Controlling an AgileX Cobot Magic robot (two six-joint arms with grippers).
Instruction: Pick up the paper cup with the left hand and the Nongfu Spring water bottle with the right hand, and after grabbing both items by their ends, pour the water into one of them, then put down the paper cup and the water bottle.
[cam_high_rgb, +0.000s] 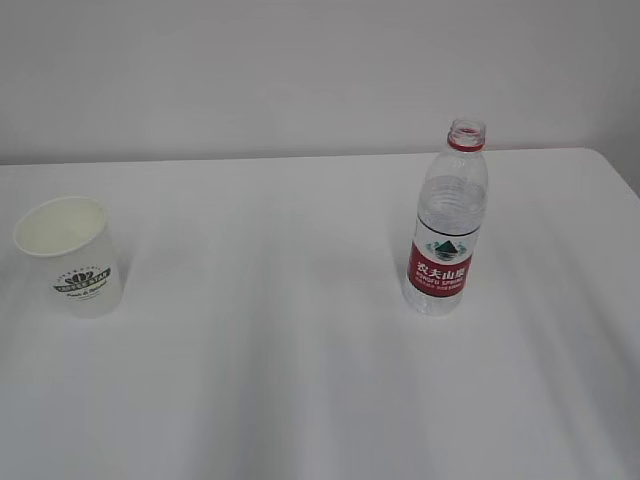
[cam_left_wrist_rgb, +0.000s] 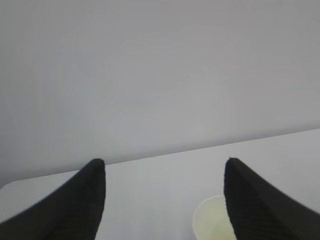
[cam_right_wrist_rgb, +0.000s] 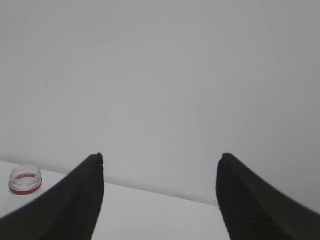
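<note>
The white paper cup (cam_high_rgb: 70, 256) with a dark green logo stands upright at the table's left. The Nongfu Spring water bottle (cam_high_rgb: 447, 222), clear with a red label and red neck ring, stands uncapped right of centre, water inside. Neither arm shows in the exterior view. In the left wrist view my left gripper (cam_left_wrist_rgb: 165, 162) is open and empty, with the cup's cream mouth (cam_left_wrist_rgb: 212, 222) low down beside its right finger. My right gripper (cam_right_wrist_rgb: 161, 157) is open and empty too. The bottle's open neck (cam_right_wrist_rgb: 25, 180) shows at the far left of the right wrist view, outside the left finger.
The white table (cam_high_rgb: 300, 380) runs back to a plain pale wall. Its far edge (cam_left_wrist_rgb: 200, 149) crosses both wrist views, and its right edge (cam_high_rgb: 622, 180) slants at the far right of the exterior view.
</note>
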